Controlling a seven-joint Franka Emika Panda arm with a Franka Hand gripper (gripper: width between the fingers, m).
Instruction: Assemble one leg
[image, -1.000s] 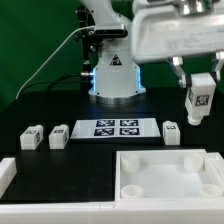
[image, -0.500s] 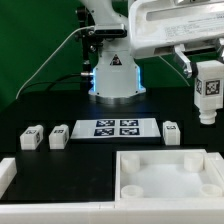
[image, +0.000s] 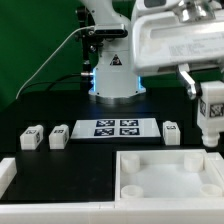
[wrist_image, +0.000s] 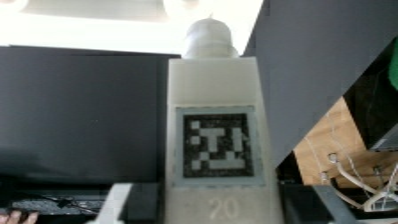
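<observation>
- Black table (image: 40, 110): carries every part listed here.
- Marker board (image: 117, 128): lies flat at mid-table and shows four tags.
- First leg (image: 31, 137), second leg (image: 59, 135): side by side, at the exterior view's left of the board.
- Third leg (image: 172, 132): just beside the board's other end.
- White tray (image: 160, 157): in the foreground.

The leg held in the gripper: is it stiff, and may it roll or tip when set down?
Probably stiff: the leg looks like a moulded plastic block. Its flat sides suggest it would not roll. Being tall and narrow with a tapered tip, it might topple if stood upright.
</observation>
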